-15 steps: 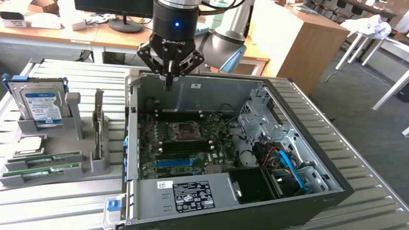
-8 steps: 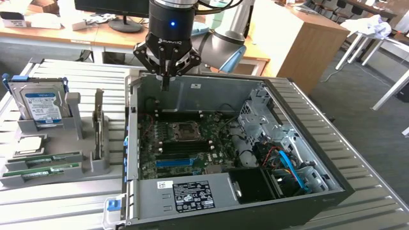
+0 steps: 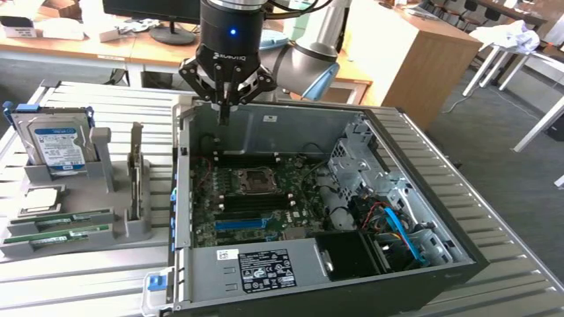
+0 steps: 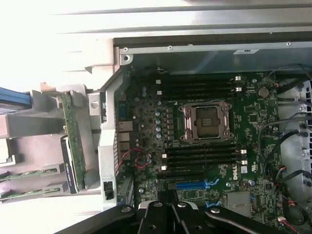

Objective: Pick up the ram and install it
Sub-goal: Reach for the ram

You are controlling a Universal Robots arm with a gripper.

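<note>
Fingers (image 3: 224, 111) pressed together, hanging over the open computer case (image 3: 423, 218). Motherboard (image 3: 255, 191) lies below them. The ram (image 3: 63, 220) stands upright in the grey holder (image 3: 132, 231) on the desk (image 3: 88, 102), well apart from the fingers, outside the case.

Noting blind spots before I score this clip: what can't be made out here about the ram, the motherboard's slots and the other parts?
- ram sticks, exterior view: lower edges are sunk in the gray holder; chips and any print are too small to make out.
- Same sticks, wrist view: cut off by the picture's edge.
- memory slots, wrist view: clear enough to see, and they look empty.
- hard drive, exterior view: label print is too small to read.
</note>
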